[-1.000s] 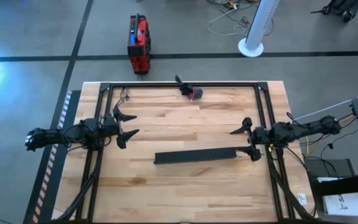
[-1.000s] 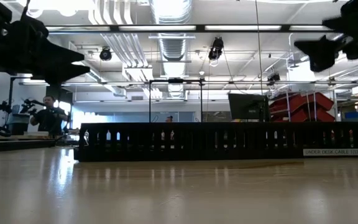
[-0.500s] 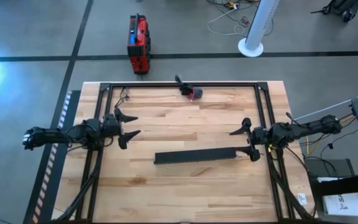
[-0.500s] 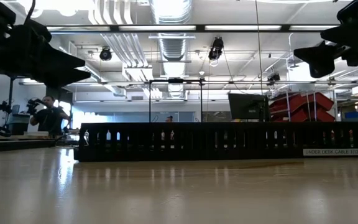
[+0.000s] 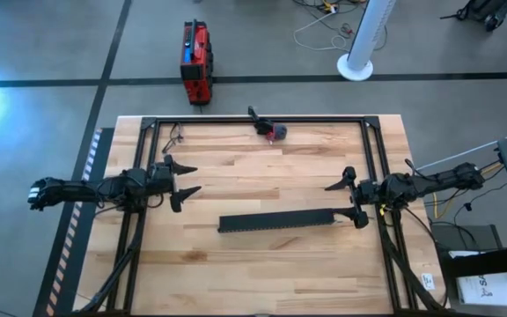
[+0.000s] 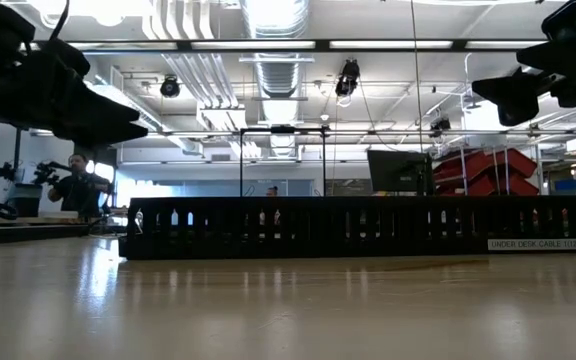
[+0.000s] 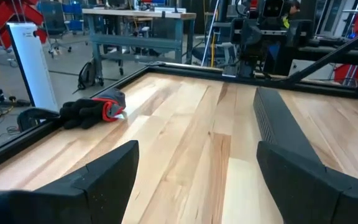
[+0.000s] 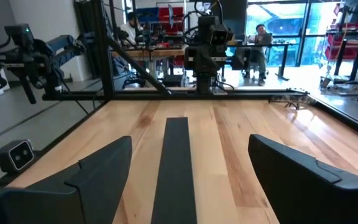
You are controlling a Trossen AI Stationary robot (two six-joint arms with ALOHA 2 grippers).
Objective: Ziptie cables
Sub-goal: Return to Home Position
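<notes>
A small tangle of thin wires (image 5: 176, 134) lies on the table near its far left corner; as far as I can tell these are the cables (image 8: 296, 99). My left gripper (image 5: 194, 178) hovers open over the table's left part, pointing toward the right, well short of them (image 7: 197, 155). My right gripper (image 5: 331, 200) hovers open at the right, pointing left (image 8: 191, 146). It is above the right end of a long black toothed strip (image 5: 275, 220). Nothing is between either pair of fingers.
The black strip (image 6: 358, 228) lies flat along the table's middle, between the two grippers. A dark object with a red part (image 5: 271, 130) rests at the far edge (image 7: 95, 111). A black metal frame (image 5: 253, 119) rims the table. Bare wood lies toward the near edge.
My left gripper has tipped its fingers a little downward and stayed open over the same spot. My right gripper has kept its place, and so have the strip and the wires.
</notes>
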